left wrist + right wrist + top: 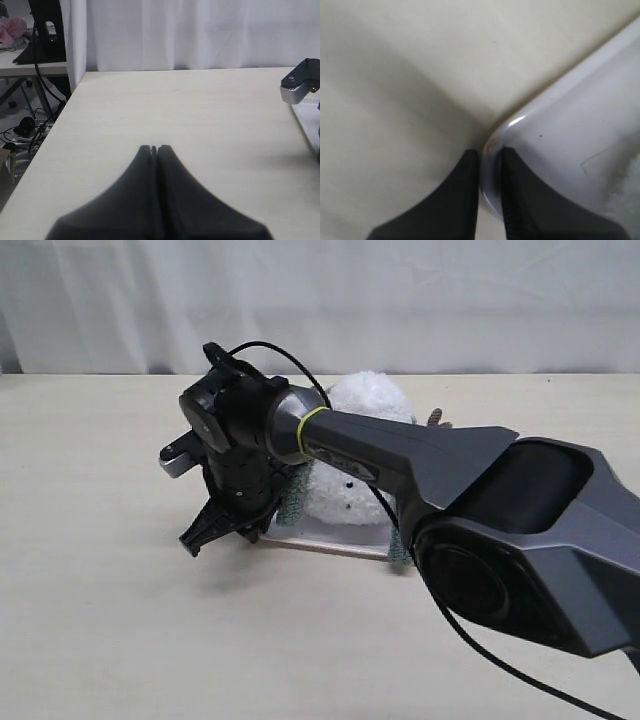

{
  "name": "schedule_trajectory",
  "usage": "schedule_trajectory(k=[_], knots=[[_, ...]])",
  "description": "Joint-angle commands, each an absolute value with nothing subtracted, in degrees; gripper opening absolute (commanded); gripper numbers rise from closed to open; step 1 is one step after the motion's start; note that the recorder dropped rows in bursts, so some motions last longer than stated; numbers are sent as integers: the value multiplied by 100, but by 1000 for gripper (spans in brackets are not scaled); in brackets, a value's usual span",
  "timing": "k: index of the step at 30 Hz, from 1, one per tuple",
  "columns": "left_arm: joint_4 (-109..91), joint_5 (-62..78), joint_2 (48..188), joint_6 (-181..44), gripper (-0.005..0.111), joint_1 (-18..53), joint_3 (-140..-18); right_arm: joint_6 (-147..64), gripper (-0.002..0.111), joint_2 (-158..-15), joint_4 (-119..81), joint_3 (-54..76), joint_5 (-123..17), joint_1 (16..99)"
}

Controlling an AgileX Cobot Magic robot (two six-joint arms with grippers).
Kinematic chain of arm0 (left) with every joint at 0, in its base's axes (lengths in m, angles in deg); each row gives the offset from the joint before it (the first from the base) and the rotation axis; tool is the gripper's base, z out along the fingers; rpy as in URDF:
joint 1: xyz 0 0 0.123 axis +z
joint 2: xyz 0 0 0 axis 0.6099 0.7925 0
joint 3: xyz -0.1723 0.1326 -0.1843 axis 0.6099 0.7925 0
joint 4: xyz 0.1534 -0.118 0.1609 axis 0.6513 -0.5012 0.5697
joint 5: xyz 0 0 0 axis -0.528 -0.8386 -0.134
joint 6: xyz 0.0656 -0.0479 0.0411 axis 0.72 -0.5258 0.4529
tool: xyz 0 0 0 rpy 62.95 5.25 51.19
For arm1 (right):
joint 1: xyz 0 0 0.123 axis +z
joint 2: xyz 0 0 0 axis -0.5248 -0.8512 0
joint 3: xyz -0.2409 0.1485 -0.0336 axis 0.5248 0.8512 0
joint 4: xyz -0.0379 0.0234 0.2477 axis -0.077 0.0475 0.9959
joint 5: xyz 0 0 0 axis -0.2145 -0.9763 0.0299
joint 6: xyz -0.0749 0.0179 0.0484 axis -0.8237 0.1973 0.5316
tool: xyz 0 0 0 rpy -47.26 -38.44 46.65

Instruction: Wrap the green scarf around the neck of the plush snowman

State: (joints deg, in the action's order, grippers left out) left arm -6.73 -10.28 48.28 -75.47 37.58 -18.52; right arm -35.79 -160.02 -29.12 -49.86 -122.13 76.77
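My right gripper (490, 152) pinches the corner rim of the white tray (570, 125). The snowman (368, 405) sits on that tray, largely hidden behind my right arm (420, 455), with the green scarf (293, 503) showing at its base. My left gripper (155, 148) is pressed together above the table (175, 110), well apart from them.

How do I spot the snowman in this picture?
Find the big dark robot arm stretching across the pale table. Behind its wrist lies a flat white tray, and the plush snowman stands on it. He is the only fluffy white thing there, with tiny black buttons and bits of green scarf at his base.
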Motion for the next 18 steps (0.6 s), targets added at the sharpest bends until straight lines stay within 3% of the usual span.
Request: schedule_trajectory(k=[1, 15, 18], knots=[[-687, -974, 4807, -7547, 0, 3755, -1833, -3870, 4, -16103, -2596, -4936, -12294, 8006], [-687, -974, 4807, -7547, 0, 3755, -1833, -2927, 4, -15700, -2456, -4926, -12192, 8108], [-687, -974, 4807, -7547, 0, 3755, -1833, -2928, 12, -15678, -2456, -4926, -12192, 8108]])
